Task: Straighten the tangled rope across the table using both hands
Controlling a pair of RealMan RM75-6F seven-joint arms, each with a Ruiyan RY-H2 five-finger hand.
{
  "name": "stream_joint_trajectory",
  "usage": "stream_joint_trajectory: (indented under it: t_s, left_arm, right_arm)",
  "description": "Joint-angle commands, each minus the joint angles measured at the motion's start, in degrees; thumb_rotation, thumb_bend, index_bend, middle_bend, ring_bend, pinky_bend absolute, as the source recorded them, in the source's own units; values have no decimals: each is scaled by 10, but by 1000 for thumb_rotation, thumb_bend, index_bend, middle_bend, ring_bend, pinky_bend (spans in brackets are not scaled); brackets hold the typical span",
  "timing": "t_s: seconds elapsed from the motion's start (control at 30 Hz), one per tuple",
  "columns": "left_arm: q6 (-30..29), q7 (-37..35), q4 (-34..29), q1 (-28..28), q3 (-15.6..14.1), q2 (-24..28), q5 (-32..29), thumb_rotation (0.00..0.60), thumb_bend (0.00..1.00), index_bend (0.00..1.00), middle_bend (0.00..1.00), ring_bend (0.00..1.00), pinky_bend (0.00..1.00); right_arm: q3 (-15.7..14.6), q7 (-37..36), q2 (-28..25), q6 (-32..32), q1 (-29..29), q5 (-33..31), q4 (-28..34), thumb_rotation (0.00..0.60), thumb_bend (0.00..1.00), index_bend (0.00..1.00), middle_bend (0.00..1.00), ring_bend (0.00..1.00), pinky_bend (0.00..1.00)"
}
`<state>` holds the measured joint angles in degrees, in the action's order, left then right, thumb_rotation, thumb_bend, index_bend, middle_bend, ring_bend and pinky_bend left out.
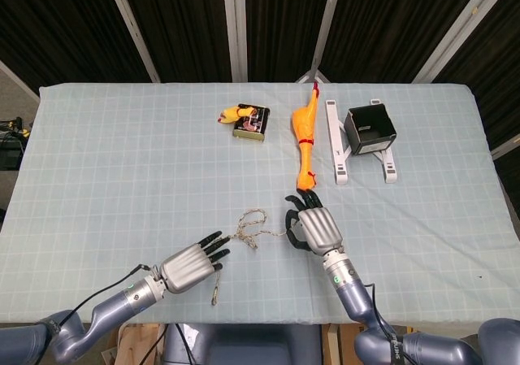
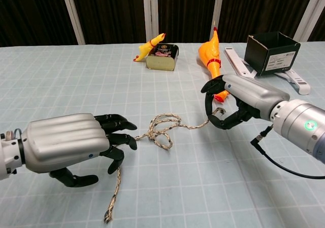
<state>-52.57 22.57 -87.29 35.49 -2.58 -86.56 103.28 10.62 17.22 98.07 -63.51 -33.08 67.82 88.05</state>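
Note:
The speckled rope (image 1: 248,225) (image 2: 163,128) lies near the table's front, knotted into loops in its middle. Its tail runs toward the front edge. My right hand (image 1: 314,228) (image 2: 238,99) sits at the rope's right end and pinches it between the thumb and curled fingers. My left hand (image 1: 192,265) (image 2: 66,144) hovers low over the rope's left stretch. Its dark fingers (image 2: 118,134) are spread just left of the loops, and nothing is in its grip. The rope passes under those fingertips and part of it is hidden there.
A long yellow rubber chicken (image 1: 304,137) (image 2: 210,53) lies just beyond my right hand. A small tin (image 1: 251,122) (image 2: 162,56) with a little yellow toy sits further back. A black box (image 1: 370,129) (image 2: 270,46) rests on a white stand (image 1: 338,155) at back right.

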Motion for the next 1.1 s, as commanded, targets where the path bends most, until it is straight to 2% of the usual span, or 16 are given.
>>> stream_joint_trajectory:
  t_s: [0.03, 0.47, 1.1]
  left_arm:
    - [-2, 5, 3, 2, -1, -7, -4, 600, 452, 501, 141, 24, 7]
    - [2, 29, 21, 8, -4, -37, -35, 600, 454, 483, 99, 0, 0]
    - [-16, 34, 39, 11, -8, -64, -52, 600, 454, 481, 97, 0, 0]
  right_arm:
    - [0, 1, 1, 0, 0, 0, 0, 600, 487, 634, 215, 6, 0]
    - [3, 4, 1, -2, -1, -7, -1, 600, 487, 634, 215, 6, 0]
    - [5, 5, 3, -5, -1, -10, 1, 600, 487, 633, 215, 6, 0]
